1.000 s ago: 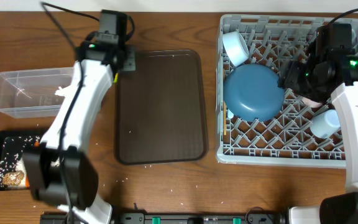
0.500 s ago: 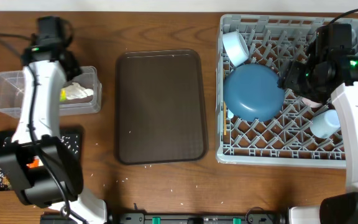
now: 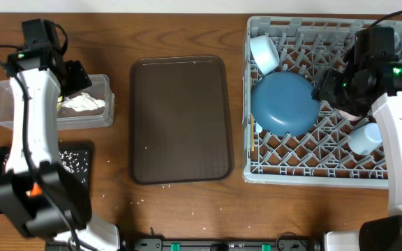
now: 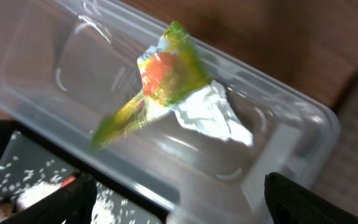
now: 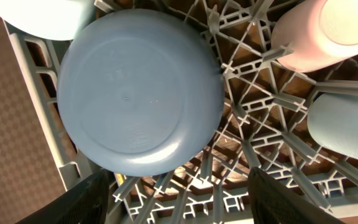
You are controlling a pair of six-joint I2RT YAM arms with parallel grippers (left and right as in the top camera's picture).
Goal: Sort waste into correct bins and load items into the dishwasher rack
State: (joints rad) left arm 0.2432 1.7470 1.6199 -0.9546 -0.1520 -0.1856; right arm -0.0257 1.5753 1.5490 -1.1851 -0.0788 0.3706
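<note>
Left of the brown tray (image 3: 180, 118), left jaws are spread over the tub (image 3: 2, 104), where the blurred wrapper (image 4: 166, 74) sits against the napkin (image 4: 213, 115). Right of the tray, right jaws are spread above the plate (image 5: 138, 93) in the rack (image 3: 306, 164)

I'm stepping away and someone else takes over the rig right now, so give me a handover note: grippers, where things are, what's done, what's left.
Left gripper: open above the clear tub. The foil wrapper is free of its fingers, over the napkin in the tub.
Right gripper: open, empty, above the blue plate in the rack.
Done: plate, white bowl, pink cup and light blue cup are in the rack. Rice lies in the black tray.
Left: stray grains on the table. Spoon not visible.
</note>
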